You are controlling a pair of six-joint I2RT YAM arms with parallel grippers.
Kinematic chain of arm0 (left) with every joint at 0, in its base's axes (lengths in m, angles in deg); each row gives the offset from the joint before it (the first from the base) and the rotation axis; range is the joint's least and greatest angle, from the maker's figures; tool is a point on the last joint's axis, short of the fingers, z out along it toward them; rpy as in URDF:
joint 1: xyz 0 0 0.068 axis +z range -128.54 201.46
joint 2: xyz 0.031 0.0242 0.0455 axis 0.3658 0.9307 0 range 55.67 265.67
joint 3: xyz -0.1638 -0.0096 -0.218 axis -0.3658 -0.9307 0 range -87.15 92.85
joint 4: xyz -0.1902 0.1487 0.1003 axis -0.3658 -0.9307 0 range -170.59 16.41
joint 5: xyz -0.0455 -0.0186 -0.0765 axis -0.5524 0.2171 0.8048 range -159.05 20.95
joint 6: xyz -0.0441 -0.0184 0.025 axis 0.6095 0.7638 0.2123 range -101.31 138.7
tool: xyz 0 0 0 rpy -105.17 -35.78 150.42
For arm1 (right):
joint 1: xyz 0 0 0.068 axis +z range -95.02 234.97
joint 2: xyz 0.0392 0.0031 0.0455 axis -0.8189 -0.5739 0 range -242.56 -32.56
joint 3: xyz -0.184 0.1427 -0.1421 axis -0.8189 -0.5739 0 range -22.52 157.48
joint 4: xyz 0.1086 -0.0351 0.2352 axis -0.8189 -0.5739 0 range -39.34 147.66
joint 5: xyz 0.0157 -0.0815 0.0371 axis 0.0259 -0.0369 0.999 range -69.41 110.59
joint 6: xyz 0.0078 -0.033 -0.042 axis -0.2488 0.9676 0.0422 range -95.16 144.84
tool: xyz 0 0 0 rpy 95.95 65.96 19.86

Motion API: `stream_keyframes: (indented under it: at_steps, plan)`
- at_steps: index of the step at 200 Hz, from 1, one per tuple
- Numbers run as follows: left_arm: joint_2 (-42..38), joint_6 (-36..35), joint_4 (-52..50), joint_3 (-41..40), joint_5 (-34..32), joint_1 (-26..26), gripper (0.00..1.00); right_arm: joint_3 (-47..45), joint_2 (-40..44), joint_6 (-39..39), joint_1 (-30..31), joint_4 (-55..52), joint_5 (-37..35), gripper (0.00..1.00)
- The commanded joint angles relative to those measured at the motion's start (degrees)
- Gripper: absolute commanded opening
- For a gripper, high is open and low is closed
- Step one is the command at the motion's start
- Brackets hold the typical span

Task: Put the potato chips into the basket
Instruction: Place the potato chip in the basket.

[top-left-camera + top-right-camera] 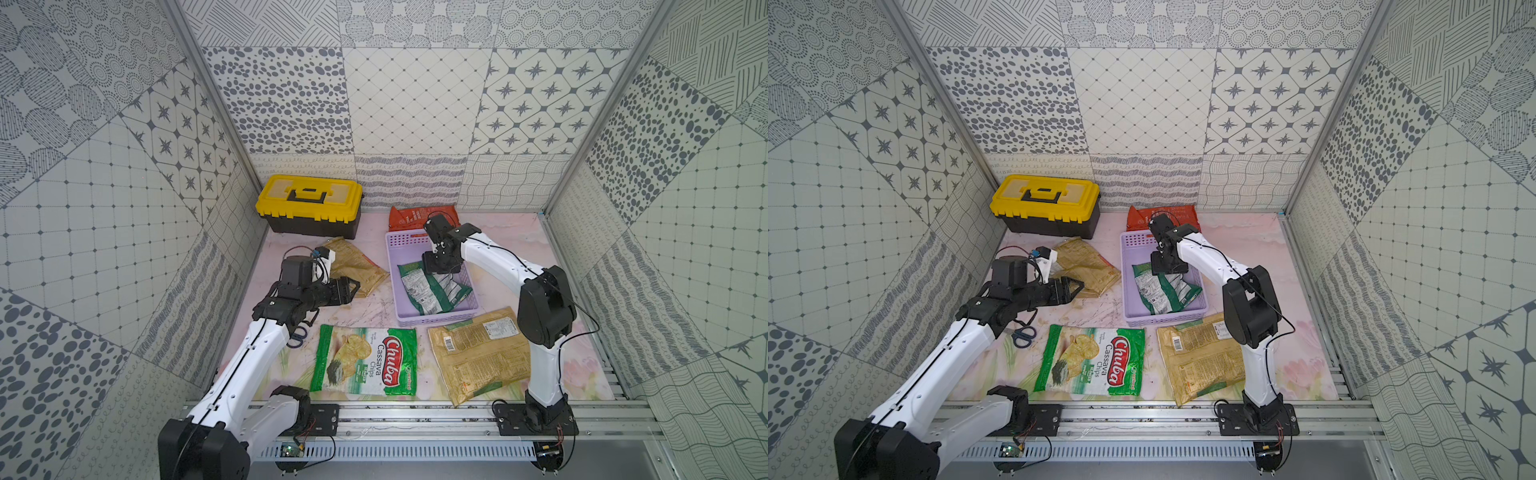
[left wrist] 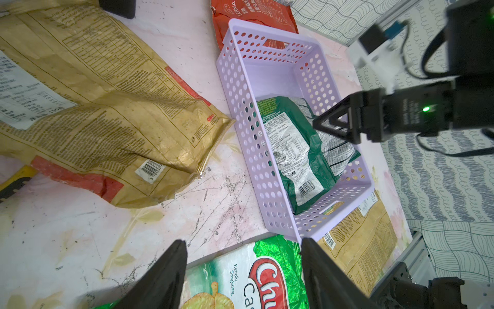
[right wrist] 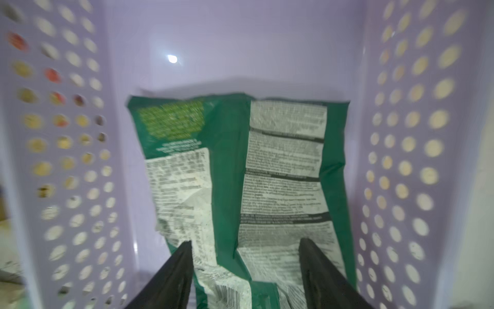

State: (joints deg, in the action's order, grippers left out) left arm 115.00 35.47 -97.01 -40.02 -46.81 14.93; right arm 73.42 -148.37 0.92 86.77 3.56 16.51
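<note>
The lavender basket (image 1: 432, 321) (image 2: 242, 88) holds a dark green potato chips bag (image 1: 434, 291) (image 3: 227, 149) lying flat. My right gripper (image 1: 441, 268) (image 3: 246, 240) hovers just above that bag, open, its jaws apart and gripping nothing. My left gripper (image 1: 354, 286) (image 2: 243, 240) is open and empty above the table, left of the basket, beside a golden-tan bag (image 1: 359, 266). The green-white Chuba bag (image 1: 365, 359) and a second golden-tan bag (image 1: 478, 355) lie at the front. An orange-red bag (image 1: 409, 217) lies behind the basket.
A yellow-lidded black toolbox (image 1: 309, 203) stands at the back left. Blue-handled scissors (image 1: 1023, 334) lie under my left arm. Patterned walls close in three sides, and an aluminium rail (image 1: 415, 409) runs along the front edge.
</note>
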Motion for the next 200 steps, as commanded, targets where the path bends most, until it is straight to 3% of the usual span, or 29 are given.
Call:
stream_keyframes:
  at_steps: [1,29,138,167,200]
  plan:
    - [0.0,0.6,1.8,-0.1,-0.3,0.3,0.72,-4.4,0.3,-2.3,-0.5,3.7,2.4,0.69]
    - [0.8,0.9,1.7,0.3,0.2,0.5,0.72,-7.8,-1.0,-3.6,-1.6,6.0,3.6,0.83]
    - [0.9,1.4,2.2,0.1,1.5,0.5,0.72,2.4,-6.2,-4.2,-3.2,14.1,8.0,0.83]
    - [1.0,0.8,1.4,0.5,1.8,-1.3,0.71,0.8,0.2,-4.8,-4.7,14.3,7.0,0.83]
    - [2.1,-3.5,-6.3,5.7,-4.0,-11.0,0.7,-6.4,12.9,-9.1,-9.1,14.3,9.0,0.82]
